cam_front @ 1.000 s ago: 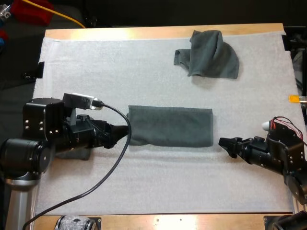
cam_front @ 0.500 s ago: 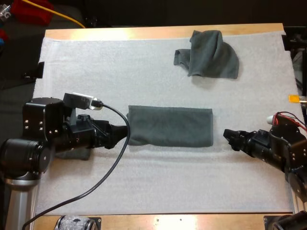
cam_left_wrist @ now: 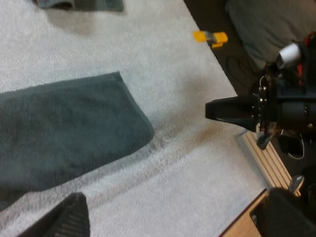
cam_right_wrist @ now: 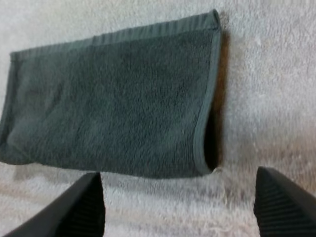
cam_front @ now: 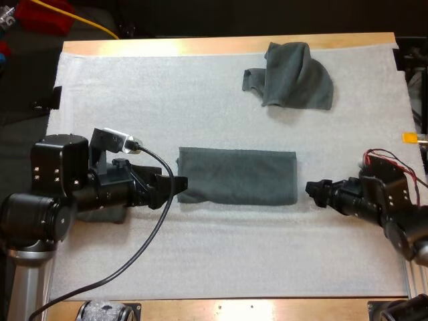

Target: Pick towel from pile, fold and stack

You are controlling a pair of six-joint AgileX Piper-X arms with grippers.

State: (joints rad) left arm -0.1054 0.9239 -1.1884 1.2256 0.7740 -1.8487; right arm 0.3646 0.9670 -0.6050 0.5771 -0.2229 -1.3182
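Observation:
A dark grey-green towel (cam_front: 237, 176) lies folded into a long flat strip at the middle of the mat. My left gripper (cam_front: 175, 187) is at its left end, open, its fingers high over the mat beside the towel's edge (cam_left_wrist: 64, 133). My right gripper (cam_front: 313, 192) stands open a short way off the towel's right end, and the folded end (cam_right_wrist: 210, 98) lies just ahead of its fingertips (cam_right_wrist: 79, 207). Nothing is between either pair of fingers. A crumpled towel (cam_front: 291, 75) sits at the far right of the mat. From the left wrist, the right gripper (cam_left_wrist: 232, 109) points toward the towel.
The white mat (cam_front: 200, 254) covers the table, with bare stretches in front of and behind the folded towel. A dark grey-green piece (cam_front: 110, 215) shows under my left arm. The table's wooden edge (cam_left_wrist: 261, 158) runs far behind the right gripper.
My left gripper's fingers have spread apart at the towel's left end. My right gripper backed off to the right, then came back toward the towel's right end.

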